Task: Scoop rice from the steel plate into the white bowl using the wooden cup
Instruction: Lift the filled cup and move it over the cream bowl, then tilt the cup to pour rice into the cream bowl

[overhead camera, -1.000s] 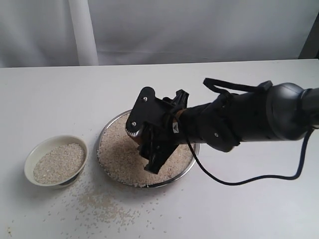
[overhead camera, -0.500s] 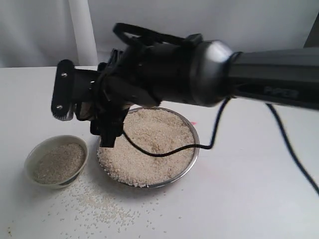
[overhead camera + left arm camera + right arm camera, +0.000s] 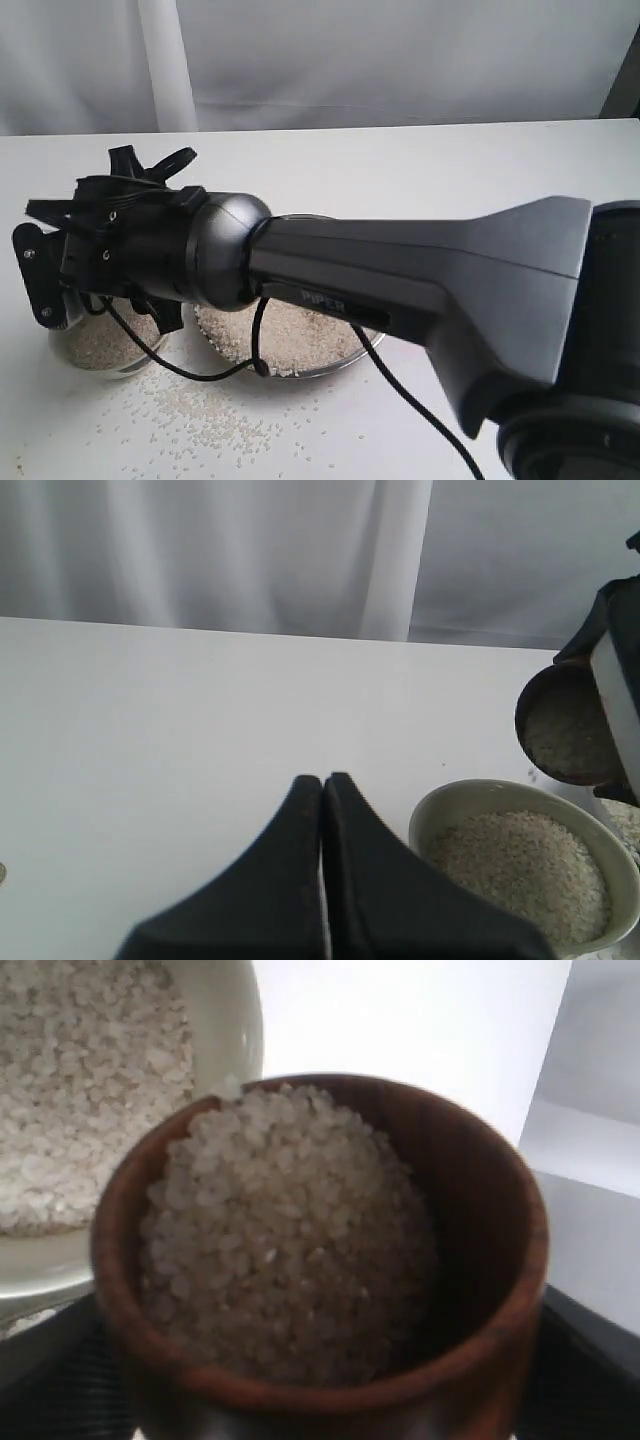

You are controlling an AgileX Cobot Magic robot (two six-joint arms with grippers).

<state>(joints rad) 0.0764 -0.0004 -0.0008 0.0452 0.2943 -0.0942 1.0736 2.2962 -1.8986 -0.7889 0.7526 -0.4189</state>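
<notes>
surface (image 3: 400, 170): white, carries both dishes
right arm (image 3: 420, 290): reaches across to the white bowl, hides most of it in the exterior view
steel plate (image 3: 325, 368): just beside the white bowl, rice left in it
white bowl (image 3: 430, 810): upright, well filled with rice (image 3: 525, 865)
right tool (image 3: 40, 285): clamped on the wooden cup, over the white bowl
left tool (image 3: 322, 792): fingers together, nothing held, near the white bowl, idle
wooden cup (image 3: 500, 1190): above the white bowl's rim, tipped, partly full, no grains seen falling
cup handling: stiff, smooth, rounded wood, probably light even loaded; likely to twist in the grip, so take it across the barrel's middle
cup load (image 3: 290, 1230): loose dry grains, will run out fast once tipped further
stray grains (image 3: 200, 410): scattered on the surface near the white bowl
step: pour looks about to begin
</notes>
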